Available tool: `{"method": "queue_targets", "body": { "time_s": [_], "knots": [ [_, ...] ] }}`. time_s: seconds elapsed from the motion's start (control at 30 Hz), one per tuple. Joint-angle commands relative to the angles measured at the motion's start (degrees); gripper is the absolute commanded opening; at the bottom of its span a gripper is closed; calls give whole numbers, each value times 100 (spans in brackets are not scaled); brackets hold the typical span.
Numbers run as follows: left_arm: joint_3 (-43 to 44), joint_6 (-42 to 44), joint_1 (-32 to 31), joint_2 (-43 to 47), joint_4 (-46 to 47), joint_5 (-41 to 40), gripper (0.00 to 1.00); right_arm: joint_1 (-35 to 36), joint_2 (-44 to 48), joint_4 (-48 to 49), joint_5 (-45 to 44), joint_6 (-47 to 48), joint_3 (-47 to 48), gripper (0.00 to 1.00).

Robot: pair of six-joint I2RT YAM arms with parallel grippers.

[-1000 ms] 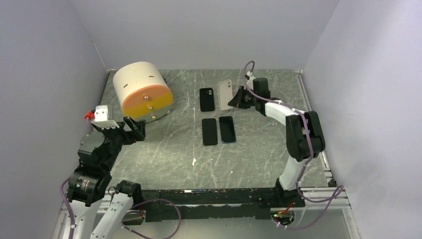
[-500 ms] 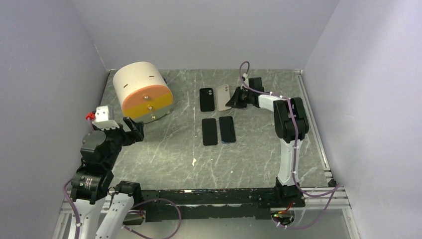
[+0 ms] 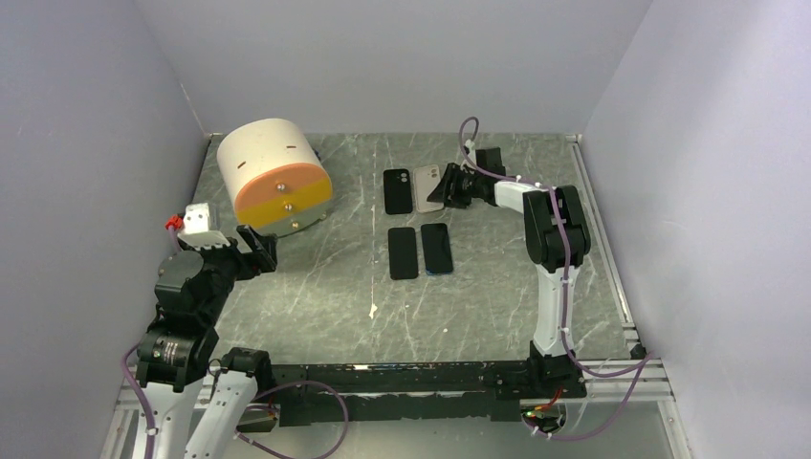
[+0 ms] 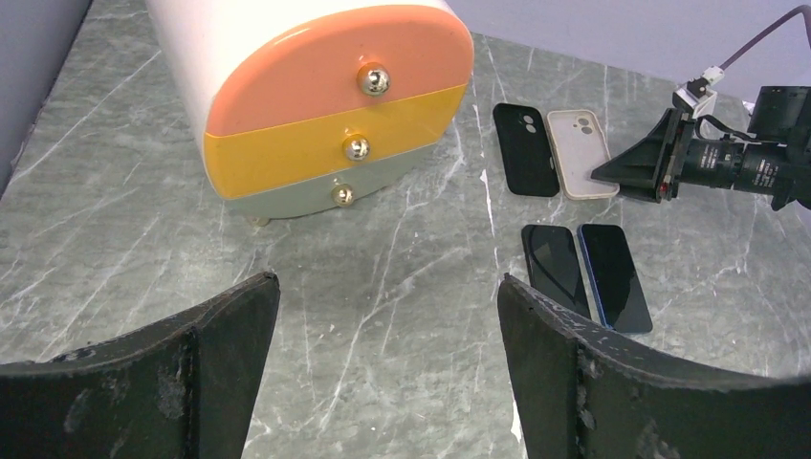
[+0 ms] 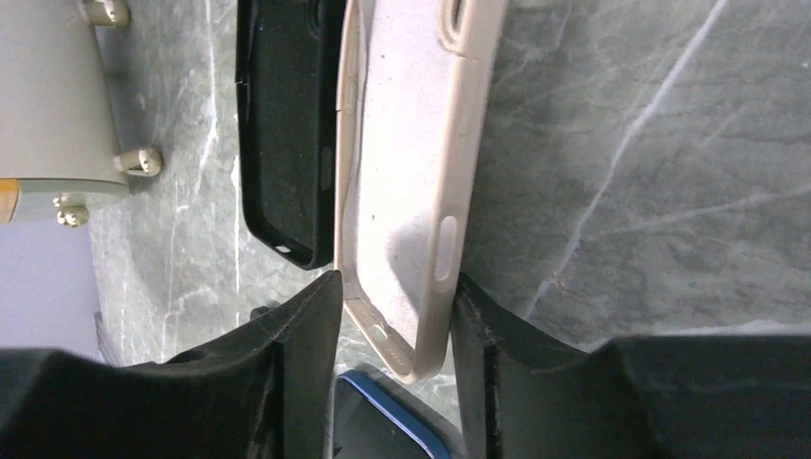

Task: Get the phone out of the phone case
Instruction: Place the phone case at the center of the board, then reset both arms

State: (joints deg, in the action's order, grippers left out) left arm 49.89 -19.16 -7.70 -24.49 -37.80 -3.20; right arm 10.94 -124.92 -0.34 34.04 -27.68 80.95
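Right gripper [image 5: 394,292] sat upper centre, fingers [image 5: 296,354] flanking the near end of the beige case [image 5: 402,172], close on both sides; couldn't tell if clamped. Its lining faced up, long edge just beside the black case [image 3: 397,190]. Black phone [image 3: 403,252] and blue phone [image 3: 436,248] lay side by side just below, apart from both cases. Left gripper [image 4: 387,287] hung wide open at lower left, near the drawer unit [image 3: 274,176]. Grey marbled table [image 3: 478,296] had free room lower right; lilac walls [image 3: 383,57] around.
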Motion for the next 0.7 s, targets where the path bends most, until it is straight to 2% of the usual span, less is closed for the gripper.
{"method": "queue_targets", "body": {
  "time_s": [0.0, 0.3, 0.33, 0.4, 0.53, 0.67],
  "knots": [
    [-5, 83, 41, 16, 150, 100, 88, -54, 65, -85, -352, 79, -15, 52],
    [-5, 92, 50, -10, 152, 88, 88, -171, 832, -116, -1047, 322, -703, 78],
    [-5, 95, 50, -14, 150, 91, 88, -191, 963, -90, -1102, 346, -816, 83],
    [-5, 100, 58, -21, 143, 107, 88, -248, 1284, 0, -1211, 347, -1080, 98],
    [32, 156, 59, -24, 110, -26, 89, -422, 2168, 236, -1343, 431, -1720, 99],
    [197, 181, 59, 3, -61, -114, 90, -702, 3211, -5, -1590, 467, -2274, 99]
  ]
}}
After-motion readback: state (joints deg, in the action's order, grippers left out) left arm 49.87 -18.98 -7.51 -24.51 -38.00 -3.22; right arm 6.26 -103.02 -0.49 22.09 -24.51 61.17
